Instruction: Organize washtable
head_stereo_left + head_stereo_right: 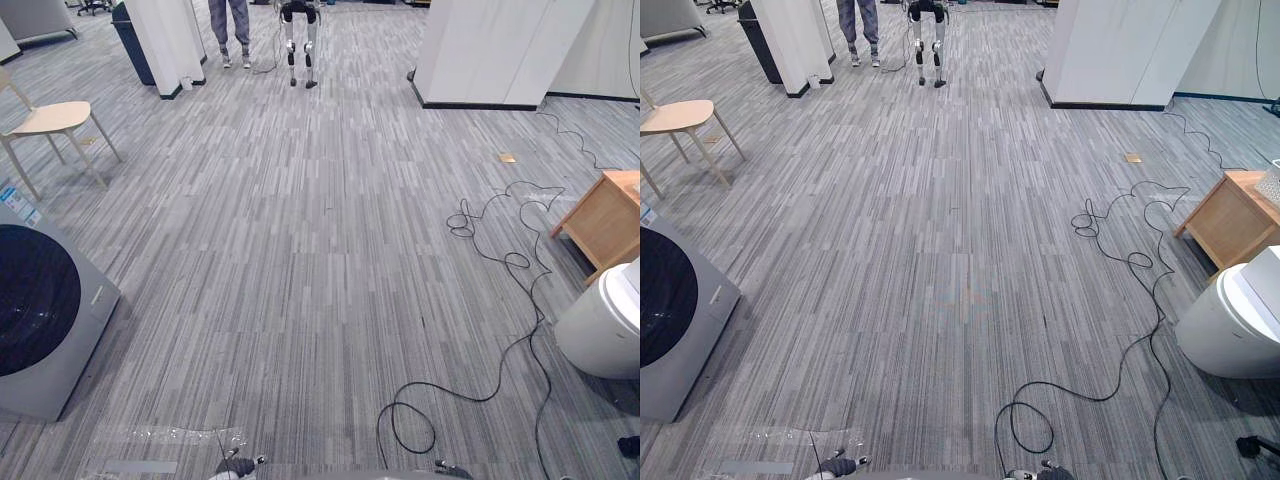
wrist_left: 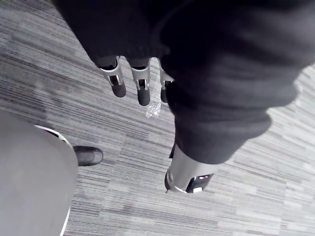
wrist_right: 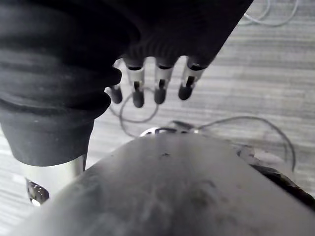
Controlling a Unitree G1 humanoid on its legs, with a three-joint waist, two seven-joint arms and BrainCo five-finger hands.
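Surface: grey striped carpet-tile floor, wide and open ahead of me. On my left stands a grey front-loading washing machine with a dark round door, and well beyond it a pale wooden chair. At the far end are a white square pillar with a dark bin just behind it, a person's legs in grey trousers, the legs of another humanoid robot, and a broad white partition block. On my right is a low light-wood table; nearer me is a white toilet, close to the table but apart from it. Whether that table is the wash table, I cannot tell. My left hand hangs above the carpet, fingers straight and loosely spread, thumb apart, holding and touching nothing. My right hand likewise: fingers straight, side by side, empty, clear of the floor.
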